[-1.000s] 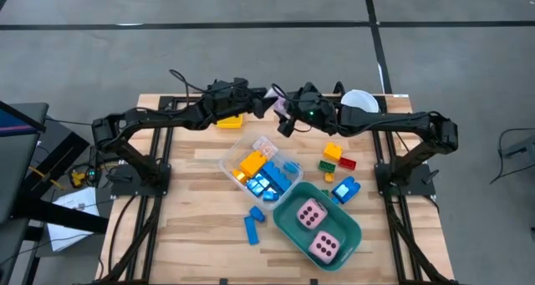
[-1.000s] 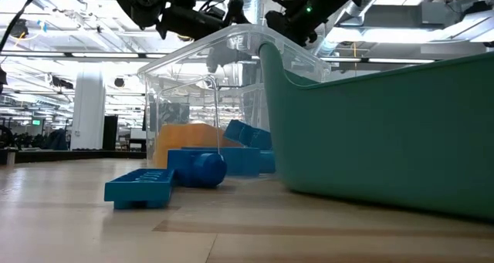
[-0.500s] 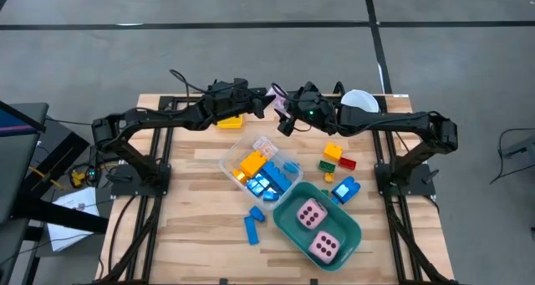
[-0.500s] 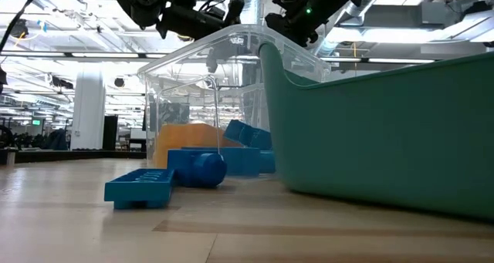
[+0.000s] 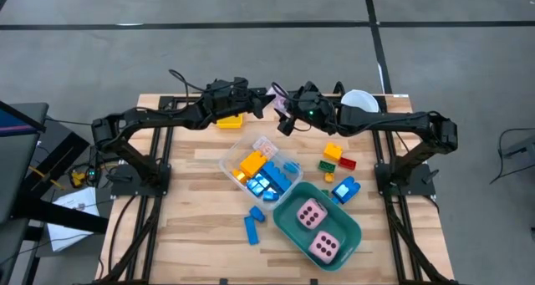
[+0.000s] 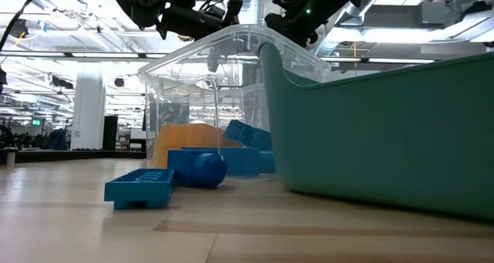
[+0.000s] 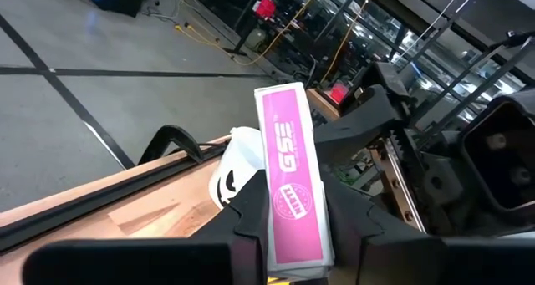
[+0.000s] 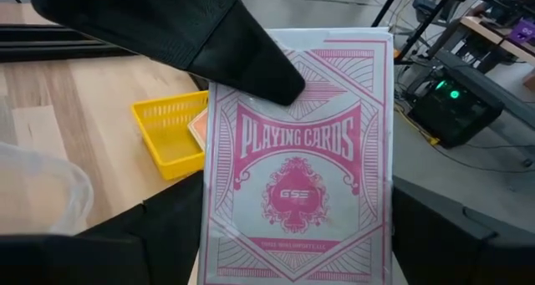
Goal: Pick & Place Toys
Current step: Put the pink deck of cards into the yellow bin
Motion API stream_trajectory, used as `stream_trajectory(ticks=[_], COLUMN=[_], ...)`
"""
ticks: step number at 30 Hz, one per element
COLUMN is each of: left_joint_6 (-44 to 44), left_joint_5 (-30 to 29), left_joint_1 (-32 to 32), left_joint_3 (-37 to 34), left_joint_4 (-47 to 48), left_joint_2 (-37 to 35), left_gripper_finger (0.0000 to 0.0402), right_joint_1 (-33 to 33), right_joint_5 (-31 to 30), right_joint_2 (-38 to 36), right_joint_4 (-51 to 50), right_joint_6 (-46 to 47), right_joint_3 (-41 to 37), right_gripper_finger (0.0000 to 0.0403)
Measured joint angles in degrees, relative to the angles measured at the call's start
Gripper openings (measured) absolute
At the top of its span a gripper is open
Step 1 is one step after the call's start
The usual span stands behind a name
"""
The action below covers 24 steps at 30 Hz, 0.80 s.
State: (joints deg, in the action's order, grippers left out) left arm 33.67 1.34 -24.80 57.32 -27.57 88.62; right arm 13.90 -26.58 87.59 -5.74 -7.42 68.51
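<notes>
Above the wooden desk's far edge, the left claw [image 5: 269, 100] clamps a flat, glossy pink-and-white card box [image 8: 299, 160] by its broad faces, while the right claw [image 5: 282, 116] grips its thin edges.

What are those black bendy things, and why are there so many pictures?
They are two robot arms at a wooden table. One camera looks down from above, one sits low on the tabletop, and one rides on each wrist. Both grippers meet at the table's far edge around a pink pack of playing cards: the left gripper pinches its wide faces, the right gripper holds its narrow edges. On the table are a clear box of bricks, a teal tub with two pink dice, loose bricks and a white cup.
</notes>
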Motion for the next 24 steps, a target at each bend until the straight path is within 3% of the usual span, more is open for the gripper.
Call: stream_trajectory(ticks=[24], left_joint_6=[-0.28], left_joint_5=[1.14], left_joint_1=[-2.52], left_joint_3=[-0.02], left_joint_4=[0.37], left_joint_2=[-0.02], left_gripper_finger=[0.0058], right_joint_1=[0.01], right_joint_5=[1.21], right_joint_2=[-0.22], right_joint_4=[0.26], right_joint_6=[1.62], right_joint_3=[0.00], right_gripper_finger=[0.0312])
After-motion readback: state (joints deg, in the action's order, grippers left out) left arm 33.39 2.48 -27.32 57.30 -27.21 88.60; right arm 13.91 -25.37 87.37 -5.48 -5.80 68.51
